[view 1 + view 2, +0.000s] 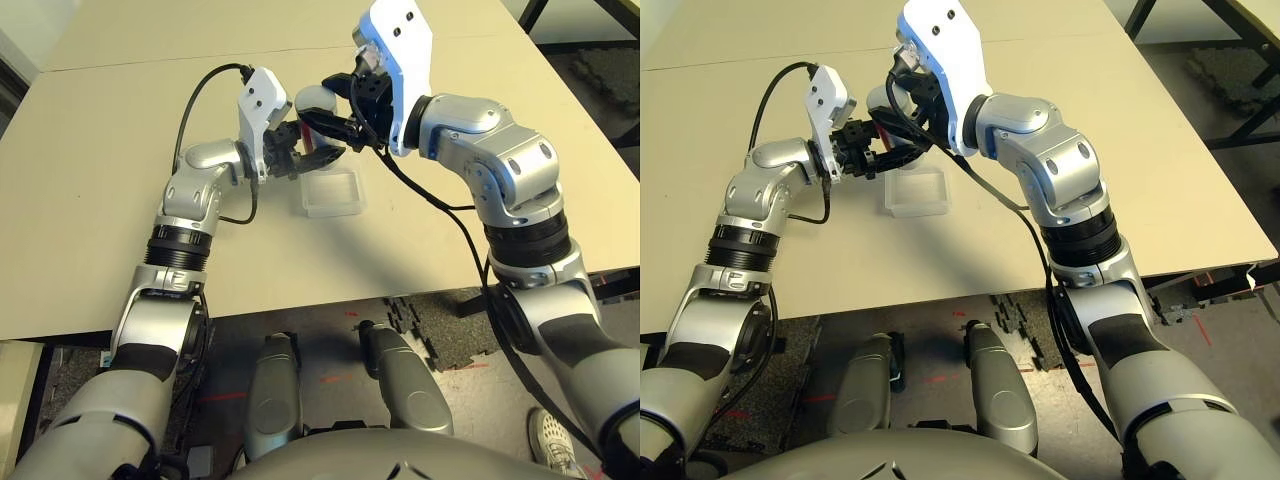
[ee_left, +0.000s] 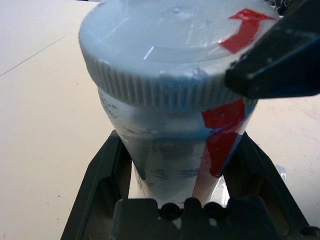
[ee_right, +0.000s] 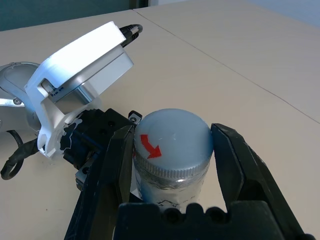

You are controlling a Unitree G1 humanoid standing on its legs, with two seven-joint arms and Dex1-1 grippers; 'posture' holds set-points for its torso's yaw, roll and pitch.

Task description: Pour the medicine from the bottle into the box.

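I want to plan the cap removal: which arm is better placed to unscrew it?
Probably the right: the right pincer already straddles the cap from above, while the left pincer grips the bottle body upright.

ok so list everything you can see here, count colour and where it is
bottle: one, silver-grey with a red-and-white label, held upright above the table between the two hands
cap: one, grey with a red arrow, on top of the bottle
box: one, clear plastic, on the table just below and beside the bottle
table: one, beige, spanning the scene in front of the robot
floor mats: dark, on the floor under the table's near edge
shoe: one, white, a person's, on the floor at the robot's right
left hand: one, black fingers, shut on the bottle's body
right hand: one, black fingers on either side of the cap
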